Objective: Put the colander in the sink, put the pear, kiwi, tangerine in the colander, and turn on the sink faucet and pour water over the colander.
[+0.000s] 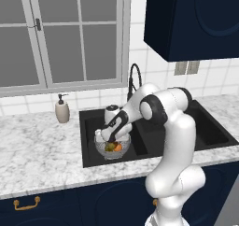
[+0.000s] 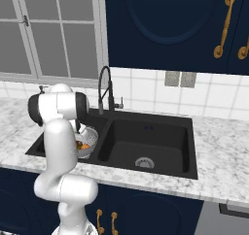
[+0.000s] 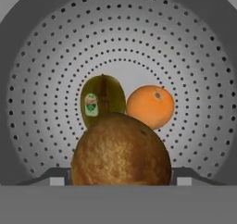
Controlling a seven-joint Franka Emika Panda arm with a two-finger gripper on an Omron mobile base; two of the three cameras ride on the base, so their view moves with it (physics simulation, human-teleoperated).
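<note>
The colander [image 3: 194, 79] is sitting in the left basin of the sink [image 1: 205, 131], already holding the tangerine [image 3: 151, 106] and the green pear [image 3: 102, 100], while the brown kiwi [image 3: 121, 150], nearest the camera, is still between the gripper's fingers. The gripper [image 1: 112, 134] is hovering just above the bowl; whether its fingers are spread or pinching the kiwi I cannot tell. The sink faucet [image 2: 104, 89] is showing no water, so that step is looking left to do

round silver-grey perforated metal colander [image 3: 194, 70]: showing a matt, smooth finish
rough brown kiwi [image 3: 121, 151]: looking coarse, mottled
bright orange tangerine [image 3: 150, 106]: appearing finely dimpled
white-grey marble tabletop [image 1: 37, 150]: looking polished
black rectangular sink [image 2: 160, 132]: looking matt
</note>
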